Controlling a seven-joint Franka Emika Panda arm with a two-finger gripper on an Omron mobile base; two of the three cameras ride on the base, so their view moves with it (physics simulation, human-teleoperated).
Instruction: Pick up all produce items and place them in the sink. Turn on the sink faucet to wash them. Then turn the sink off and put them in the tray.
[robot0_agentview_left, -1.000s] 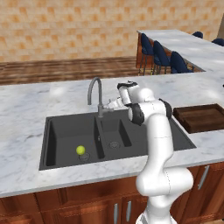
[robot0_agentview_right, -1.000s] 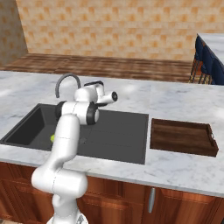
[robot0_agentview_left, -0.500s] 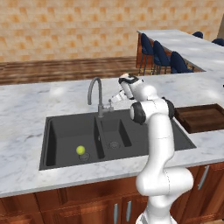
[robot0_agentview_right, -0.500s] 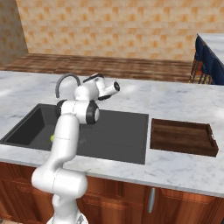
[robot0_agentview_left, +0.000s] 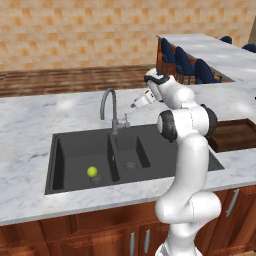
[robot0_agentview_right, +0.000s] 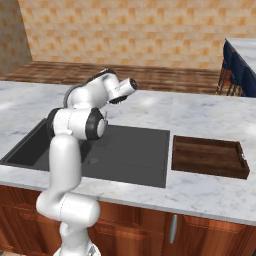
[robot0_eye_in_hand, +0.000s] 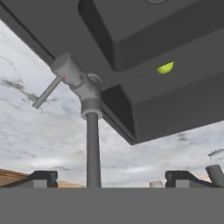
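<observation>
Since a second ago my arm has lifted off and drawn back toward its base. Sink (robot0_agentview_left: 70, 150) holds the lime (robot0_agentview_left: 92, 171) in its large bowl. Faucet (robot0_agentview_left: 111, 107) lever (robot0_eye_in_hand: 47, 92) comes next: my gripper (robot0_agentview_left: 135, 104), fingers spread, should straddle it squarely before nudging.

You're looking at a yellow-green lime (robot0_agentview_left: 92, 171) in a dark grey sink (robot0_agentview_left: 75, 150) — grey metal faucet (robot0_agentview_left: 110, 107) behind it. The counter (robot0_agentview_left: 30, 125) is white marble with grey veins, the tray (robot0_agentview_right: 207, 156) dark brown wood, the arm (robot0_agentview_left: 187, 165) white with dark joints.
</observation>
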